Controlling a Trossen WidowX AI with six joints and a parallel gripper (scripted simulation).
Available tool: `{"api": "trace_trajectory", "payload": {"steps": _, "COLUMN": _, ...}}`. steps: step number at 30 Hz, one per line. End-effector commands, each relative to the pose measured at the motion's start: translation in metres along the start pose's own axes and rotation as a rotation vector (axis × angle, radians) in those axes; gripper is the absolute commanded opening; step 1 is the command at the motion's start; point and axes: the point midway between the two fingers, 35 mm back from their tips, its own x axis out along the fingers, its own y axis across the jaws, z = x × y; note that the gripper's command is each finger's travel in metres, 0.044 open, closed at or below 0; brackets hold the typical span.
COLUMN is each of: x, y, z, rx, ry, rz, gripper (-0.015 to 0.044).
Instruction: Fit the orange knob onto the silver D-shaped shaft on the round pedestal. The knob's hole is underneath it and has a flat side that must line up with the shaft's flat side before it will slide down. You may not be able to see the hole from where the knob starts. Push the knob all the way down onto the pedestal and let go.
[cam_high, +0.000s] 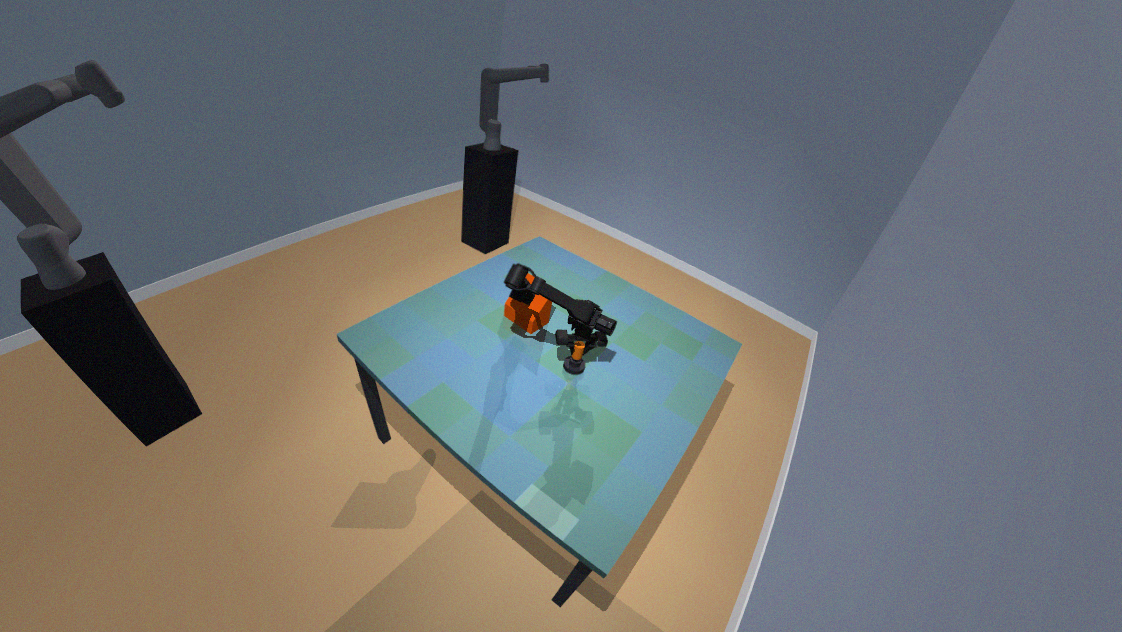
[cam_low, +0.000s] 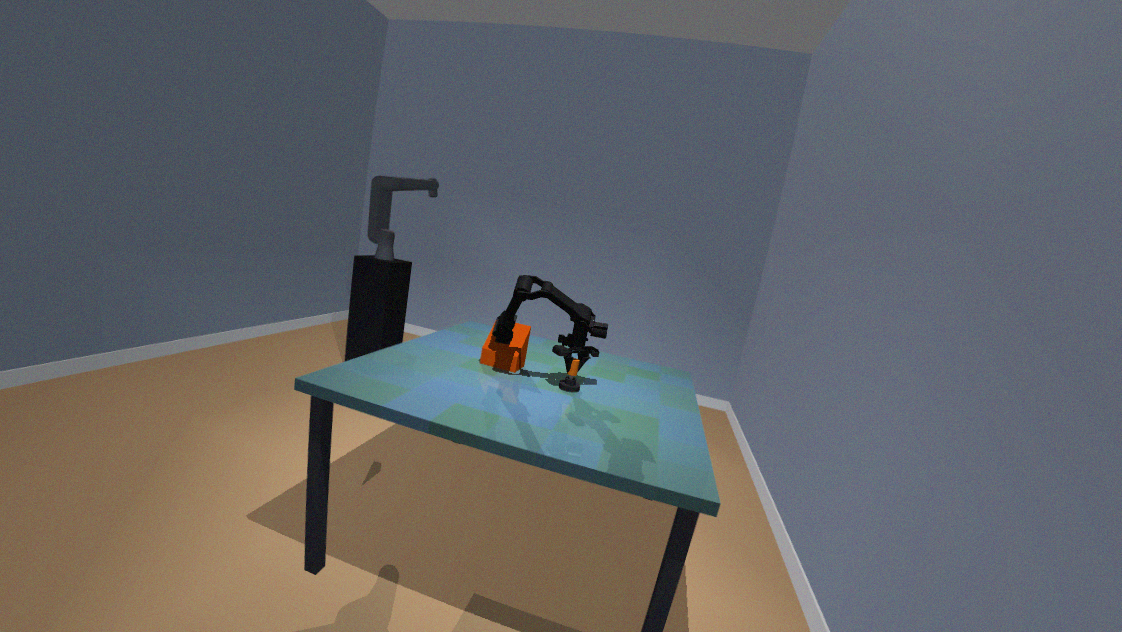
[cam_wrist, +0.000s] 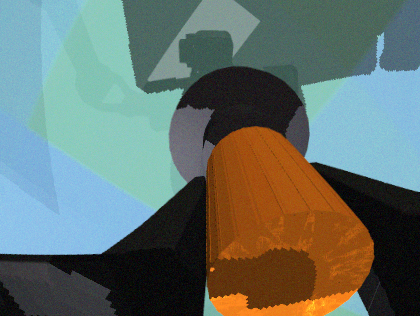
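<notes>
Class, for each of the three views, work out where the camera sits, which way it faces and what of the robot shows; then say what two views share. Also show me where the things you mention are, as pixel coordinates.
Top: high off one table corner, looking steeply down; the whole black arm (cam_high: 559, 296) (cam_low: 561, 298) shows.
Exterior: lower, off the table's side, looking across it slightly downward; again the whole arm.
Wrist: on the arm near the gripper (cam_high: 577, 350) (cam_low: 574, 365) (cam_wrist: 287, 225), facing down past the orange knob (cam_high: 577, 350) (cam_low: 574, 367) (cam_wrist: 280, 200) to the round pedestal (cam_high: 573, 366) (cam_low: 569, 386) (cam_wrist: 240, 85); only the fingers show.
Top and exterior share the orange block (cam_high: 527, 312) (cam_low: 514, 345).
</notes>
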Motion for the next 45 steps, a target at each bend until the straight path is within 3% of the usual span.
{"api": "trace_trajectory", "payload": {"steps": 1, "x": -0.0033, "y": -0.0002, "z": -0.0013, "rx": -0.001, "ry": 0.003, "rz": 0.001, "gripper": 0.0}}
{"api": "trace_trajectory", "payload": {"steps": 8, "x": -0.0025, "y": -0.0004, "z": -0.0013, "rx": -0.2, "ry": 0.003, "rz": 0.001, "gripper": 0.0}}
{"api": "trace_trajectory", "payload": {"steps": 37, "x": -0.0033, "y": -0.0004, "z": -0.001, "rx": -0.21, "ry": 0.003, "rz": 0.001, "gripper": 0.0}}
{"api": "trace_trajectory", "payload": {"steps": 45, "x": -0.0021, "y": -0.0001, "z": -0.001, "rx": -0.417, "ry": 0.003, "rz": 0.002, "gripper": 0.0}}
